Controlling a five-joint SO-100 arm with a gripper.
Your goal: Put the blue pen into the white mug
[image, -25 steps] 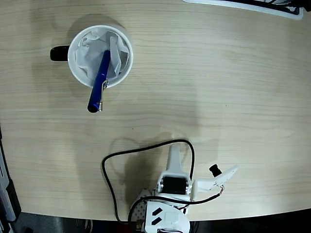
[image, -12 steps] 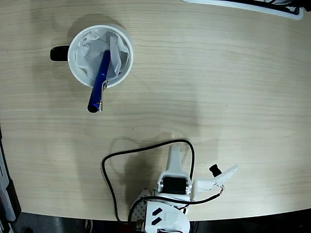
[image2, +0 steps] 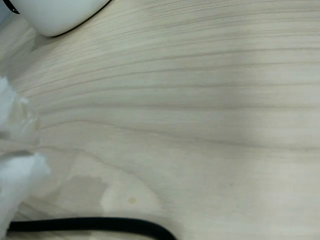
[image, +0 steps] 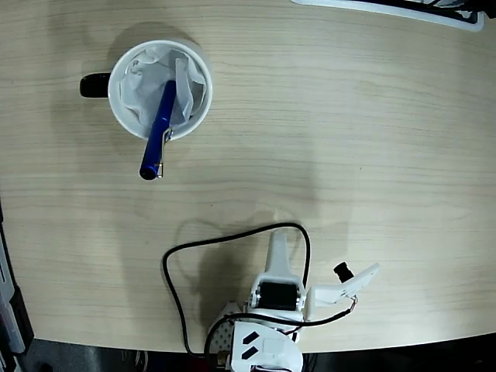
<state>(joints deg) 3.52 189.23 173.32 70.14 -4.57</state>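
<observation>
Spreading across both views, pale wood-grain table, bare over most of its width. Sitting folded at the bottom edge of the fixed view, white arm, well apart from the mug, with a black cable looping out from its base and back over the top of it. Standing at the upper left of the fixed view, the white mug, black handle jutting to the left, crumpled white paper lining the inside.

Leaning in the mug, the blue pen: long axis running from upper right to lower left in the fixed view, upper end buried in the paper, lower end sticking out past the mug's near rim and pointing toward the bottom left, silver clip showing near that outer end.

Jutting to the right of the arm, the wrist camera on its white mount; pointing up the view, the gripper's white finger; jaw state impossible to tell from this angle.

Showing only in the wrist view: close-up table grain, a blurred white shape at the left edge, a curved white object at the top left corner, the cable crossing the bottom. Mug and pen appearing in the fixed view alone.
</observation>
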